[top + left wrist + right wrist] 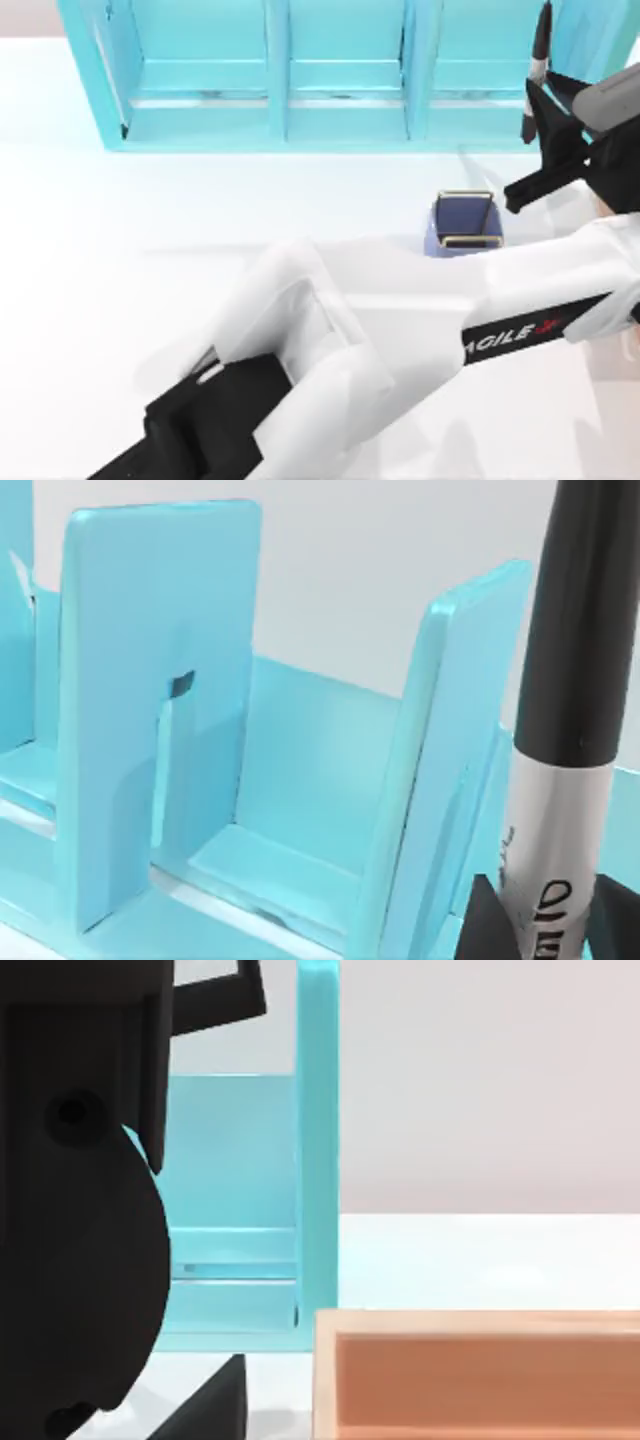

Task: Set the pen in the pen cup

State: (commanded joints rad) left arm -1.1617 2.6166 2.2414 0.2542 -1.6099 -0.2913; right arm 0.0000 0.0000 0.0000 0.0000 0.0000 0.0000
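Gripping the pen point(541, 45) near its lower end, the left tool point(545, 100) sits at the upper right of the top view, its black fingers point(548, 110) closed on the barrel so that the pen stands roughly upright, black cap end uppermost, in front of the right-hand end of the turquoise shelf point(290, 110). In the left wrist view the pen point(565, 770) rises at the right edge of the frame, silver-grey barrel below and black above, with the dark tips of the tool's fingers point(480, 925) on either side of it at the bottom right and the shelf point(160, 700) with its upright dividers spreading across the left and centre. The left arm point(400, 330) runs as a long white body from the lower left of the top view to the right edge, passing just below the pen cup point(466, 222). The pen cup stands on the white desk point(120, 240) right of centre, below and a little left of the held pen, apart from it, its gold wire rim showing around the blue opening. In the right wrist view the left tool point(80, 1210) appears as a dark mass at the left of the frame, and only a dark fingertip of the right tool shows at the bottom left; I cannot tell whether its fingers are apart or together. Beyond it stand an end of the shelf point(316, 1140) and, at the lower right of that frame, an orange-brown box point(480, 1375) on the desk.
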